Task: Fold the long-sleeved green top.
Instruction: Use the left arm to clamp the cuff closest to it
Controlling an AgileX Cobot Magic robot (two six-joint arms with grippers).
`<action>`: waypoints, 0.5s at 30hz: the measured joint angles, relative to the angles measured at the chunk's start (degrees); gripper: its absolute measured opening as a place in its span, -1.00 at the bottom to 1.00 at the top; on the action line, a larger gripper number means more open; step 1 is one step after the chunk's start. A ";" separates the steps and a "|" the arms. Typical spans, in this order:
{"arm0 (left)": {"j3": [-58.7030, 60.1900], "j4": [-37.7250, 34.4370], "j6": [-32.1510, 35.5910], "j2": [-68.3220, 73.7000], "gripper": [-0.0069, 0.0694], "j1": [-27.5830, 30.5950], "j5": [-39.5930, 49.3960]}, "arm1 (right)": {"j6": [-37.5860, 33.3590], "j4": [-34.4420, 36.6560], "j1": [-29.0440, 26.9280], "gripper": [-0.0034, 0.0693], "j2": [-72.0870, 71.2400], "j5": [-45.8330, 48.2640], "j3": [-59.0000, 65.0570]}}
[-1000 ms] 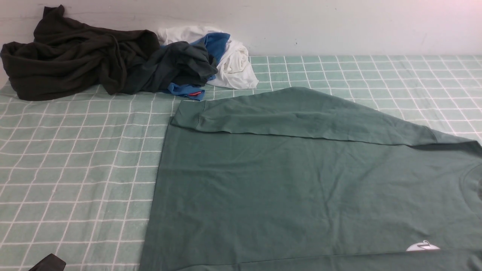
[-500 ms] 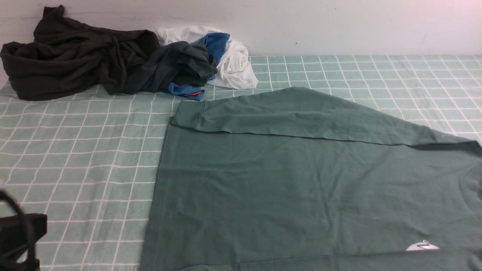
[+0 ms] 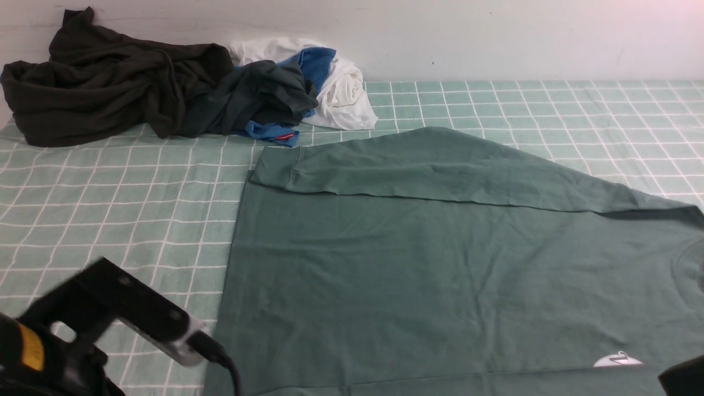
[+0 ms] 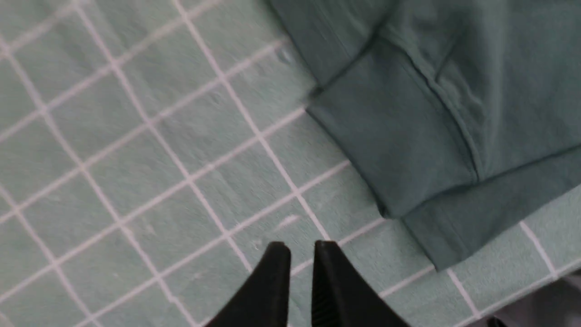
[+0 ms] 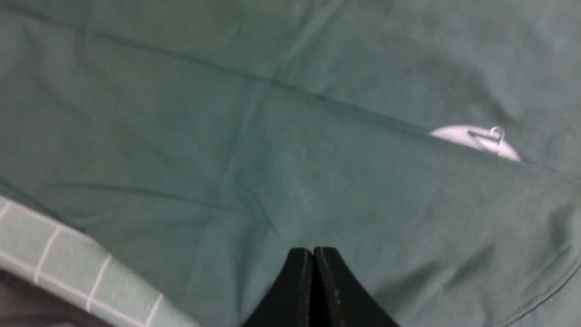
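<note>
green-and-white checked cloth | on it: green long-sleeved top, olive-black garment, blue, white, dark grey-green clothes

We can't pin the place down for certain — what shows is a flat surface spread with a green cloth checked in thin white lines, with a plain whitish wall right behind it. Crumpled dark, blue and white fabric garments are heaped against that wall. Black robot arm hardware reaches in — so we'd call it a robot work area for handling clothes.
</note>
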 joint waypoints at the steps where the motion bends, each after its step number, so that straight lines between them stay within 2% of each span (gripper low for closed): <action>1: 0.68 -0.54 -0.17 2.00 -0.45 -1.10 -1.10 | -0.06 -0.62 1.04 -0.94 0.62 -0.07 0.00; 5: 1.15 -1.93 -0.94 9.19 -0.08 -4.13 -6.34 | -0.11 -1.35 2.92 -0.94 2.27 -1.82 0.00; 7: 1.15 -1.90 -2.88 12.94 0.14 -4.54 -10.57 | -0.11 -1.34 3.11 -0.94 2.95 -2.93 0.00; 8: 1.15 -1.90 -3.08 13.26 0.16 -4.54 -10.94 | -0.11 -1.34 3.11 -0.94 2.95 -3.04 0.00; 10: 1.15 -0.97 -5.86 17.28 0.37 -4.54 -14.30 | -0.11 -1.34 3.11 -0.94 3.31 -3.53 0.00; 15: 1.10 0.59 -8.90 22.75 0.45 -4.54 -16.18 | -0.25 -1.34 3.11 -0.94 3.30 -3.67 -0.07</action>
